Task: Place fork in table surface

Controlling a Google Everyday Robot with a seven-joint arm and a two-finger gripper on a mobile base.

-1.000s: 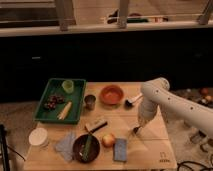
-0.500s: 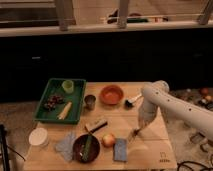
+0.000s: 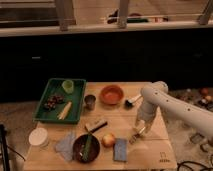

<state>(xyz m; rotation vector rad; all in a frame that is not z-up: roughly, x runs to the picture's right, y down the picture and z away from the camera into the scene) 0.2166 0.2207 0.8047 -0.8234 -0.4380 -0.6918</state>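
Note:
My gripper (image 3: 138, 131) hangs from the white arm (image 3: 159, 100) that comes in from the right. It points down just above the light wooden table surface (image 3: 150, 150), right of centre and near the front. A small pale thing sits at its tip, and I cannot make out whether it is the fork. I see no fork lying anywhere else on the table. The orange bowl (image 3: 111, 94) stands at the back centre, left of the arm.
A green tray (image 3: 47, 117) with a green cup and food is at the left. A metal cup (image 3: 90, 101), a dark scoop (image 3: 132, 100), a brown block (image 3: 96, 124), an apple (image 3: 108, 140), a blue sponge (image 3: 120, 149), a dark bowl with a green stick (image 3: 85, 148), a cloth and a white lid (image 3: 38, 136) are spread about. A dark mark (image 3: 162, 157) is by the front right corner.

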